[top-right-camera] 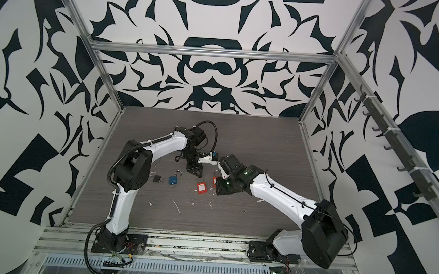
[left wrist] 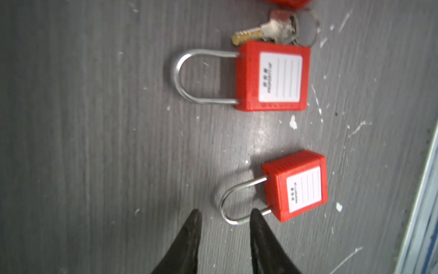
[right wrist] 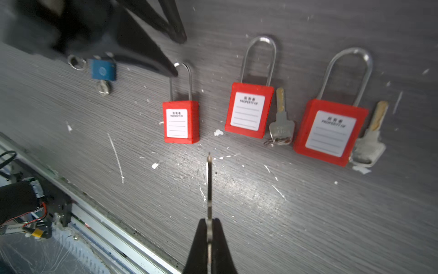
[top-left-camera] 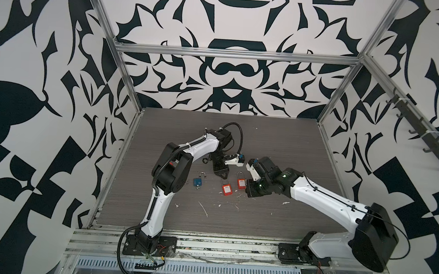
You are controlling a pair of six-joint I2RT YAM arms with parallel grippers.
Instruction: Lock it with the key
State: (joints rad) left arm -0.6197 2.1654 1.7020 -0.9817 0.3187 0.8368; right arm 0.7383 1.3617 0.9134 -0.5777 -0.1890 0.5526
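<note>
Key (right wrist: 208, 185) in right tool (right wrist: 208, 221), red padlock (left wrist: 298, 187) flat on bench (right wrist: 260, 213)
Right tool pinches the thin flat metal key edge-on over the grained grey bench; left tool (left wrist: 225, 219) stands spread by the curved steel shackle (left wrist: 221, 204) of the small, plastic-bodied red padlock.

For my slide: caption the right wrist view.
Right gripper holds a key toward three red padlocks on the grey table; two have keys alongside.

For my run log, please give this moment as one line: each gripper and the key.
left gripper: open, at red lock | right gripper: shut on key | key not yet in lock
</note>
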